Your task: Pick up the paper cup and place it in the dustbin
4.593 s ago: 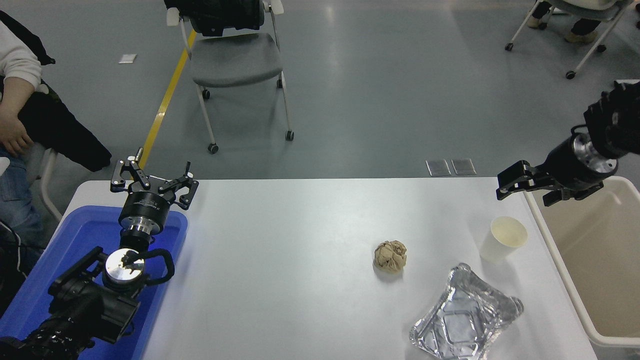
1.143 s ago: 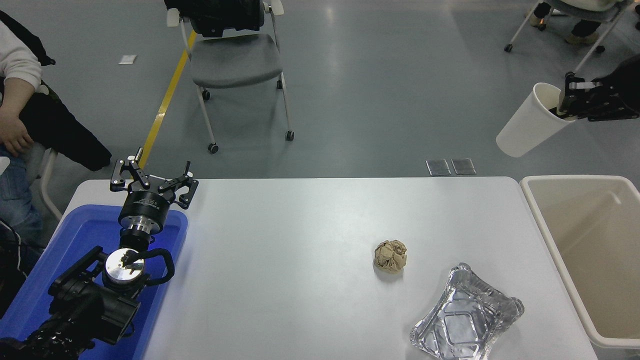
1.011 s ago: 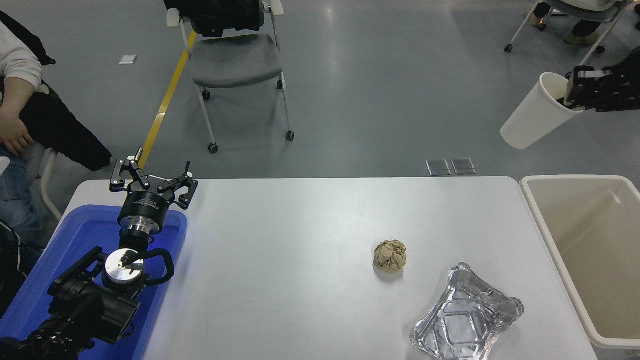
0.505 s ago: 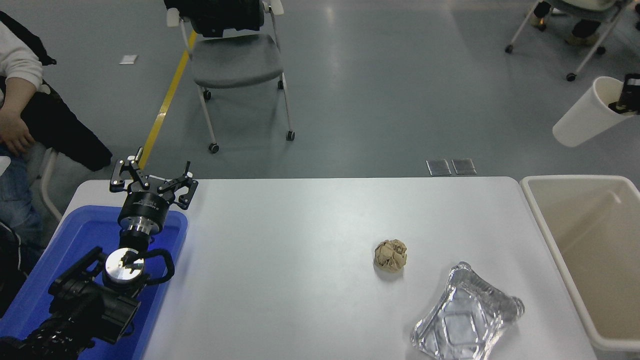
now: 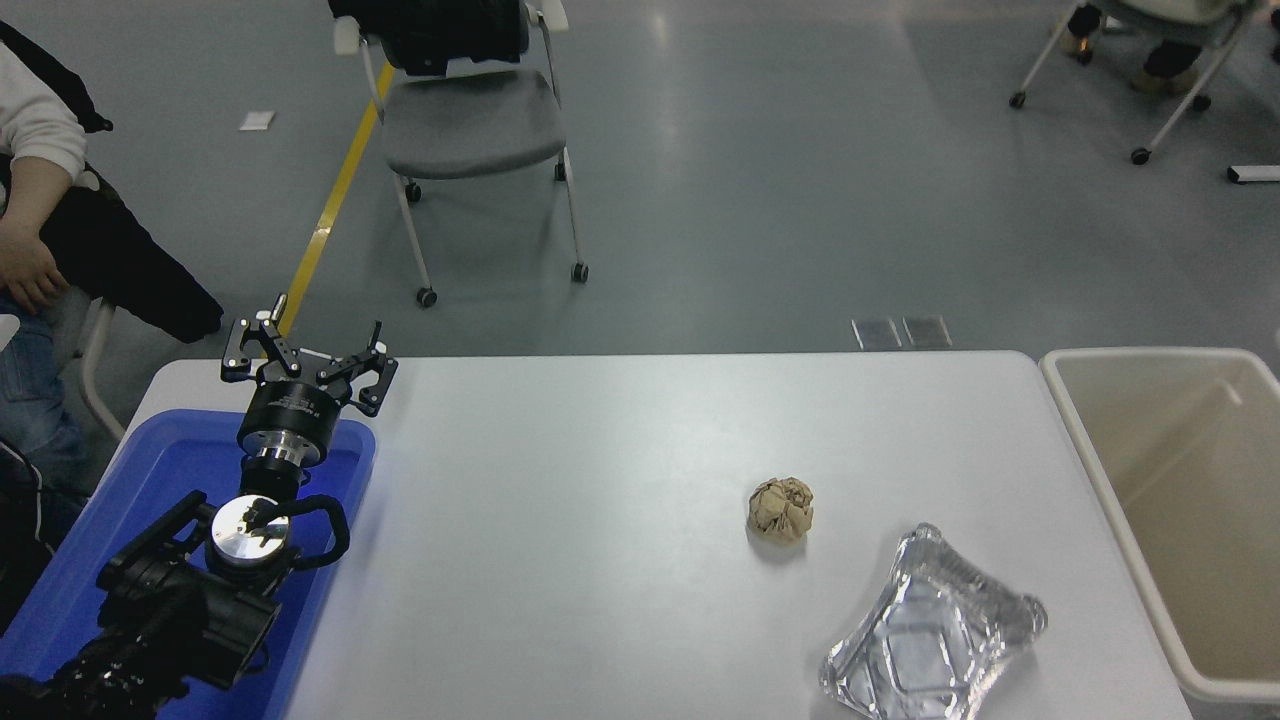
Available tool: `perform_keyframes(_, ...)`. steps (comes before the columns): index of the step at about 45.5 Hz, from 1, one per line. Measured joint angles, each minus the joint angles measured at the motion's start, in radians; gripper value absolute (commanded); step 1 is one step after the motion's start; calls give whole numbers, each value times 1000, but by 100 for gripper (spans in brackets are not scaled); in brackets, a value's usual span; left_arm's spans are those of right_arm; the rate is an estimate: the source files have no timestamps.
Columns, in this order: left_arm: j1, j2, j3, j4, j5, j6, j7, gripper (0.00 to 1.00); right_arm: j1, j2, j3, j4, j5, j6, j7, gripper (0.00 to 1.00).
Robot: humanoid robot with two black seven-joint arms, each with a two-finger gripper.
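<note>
The paper cup is out of view. My right gripper is out of view too, past the right edge. The beige dustbin (image 5: pixel 1075 420) stands at the table's right end, and the part of its inside that shows holds nothing. My left gripper (image 5: pixel 308 350) is parked at the lower left over the blue tray, open and empty.
A crumpled brown paper ball (image 5: pixel 780 509) lies right of the table's middle. A crinkled silver foil tray (image 5: pixel 932 632) lies at the front right. A blue plastic tray (image 5: pixel 160 470) sits at the left end. A person (image 5: pixel 30 190) sits at the far left; a grey chair (image 5: pixel 470 125) stands beyond the table.
My right gripper, shut on the paper cup, lifted it off the table, carried it up and to the right above the dustbin, and has now left the picture with it.
</note>
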Motion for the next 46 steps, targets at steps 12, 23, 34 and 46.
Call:
perform_keyframes(12, 0, 0, 0, 0, 0, 0, 0, 99, -252, 84, 279, -20, 0, -178, -46, 0)
perform_keyframes(23, 0, 0, 0, 0, 0, 0, 0, 99, -385, 144, 426, -25, 1, -266, -61, 0)
perform_keyframes(34, 0, 0, 0, 0, 0, 0, 0, 99, -432, 171, 477, -26, 20, -299, -66, 31)
perform_keyframes(46, 0, 0, 0, 0, 0, 0, 0, 99, -451, 177, 488, -19, 34, -321, -66, 99)
